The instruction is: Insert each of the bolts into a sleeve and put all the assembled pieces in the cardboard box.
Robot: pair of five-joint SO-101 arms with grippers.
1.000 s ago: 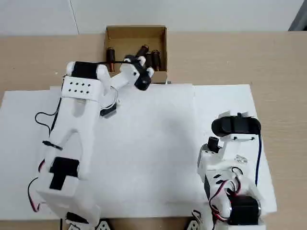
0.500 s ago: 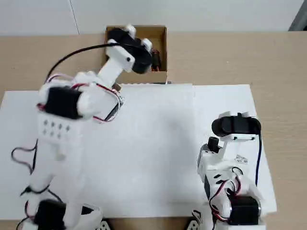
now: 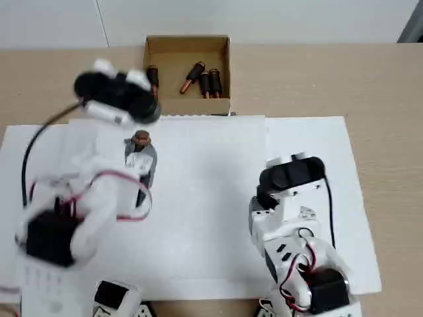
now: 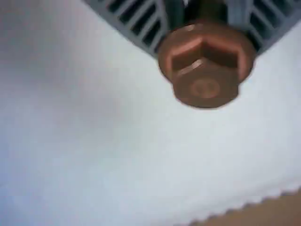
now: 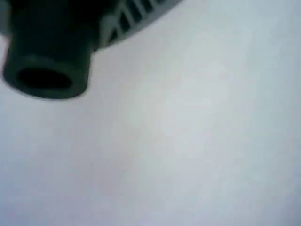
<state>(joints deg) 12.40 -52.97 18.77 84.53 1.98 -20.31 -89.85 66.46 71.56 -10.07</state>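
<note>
Looking down from the high view first: the cardboard box [image 3: 187, 38] sits at the upper middle of the frame on the tan worktop [image 3: 317, 79]. Several assembled pieces [image 3: 205, 82] already lie inside it, most toward its right wall and one by its left. Below the box spreads a white sheet [image 3: 211, 198], a plain open patch that looks meant for the joining work. The left arm [image 3: 86, 198] fills the left side of the frame. The left jaws are over the sheet's upper left, clamped on a bolt [image 3: 141, 138] whose copper head sticks out toward the box. The right arm [image 3: 294, 218] stands at the lower right, well apart from the bolt. Over to the left wrist view: the bolt [image 4: 204, 66] shows its hexagonal head clear of the grey ribbed jaws on either side, hanging above the sheet [image 4: 94, 141]. Its shank is hidden, so how much of it is free I cannot tell. Now the right wrist view: the right jaws are closed on a black sleeve [image 5: 47, 61] held off the sheet [image 5: 197, 141], with its open bore facing outward. That looks like a sensible hold for taking the bolt. One pair is left to mate, by my reckoning, then box.
</note>
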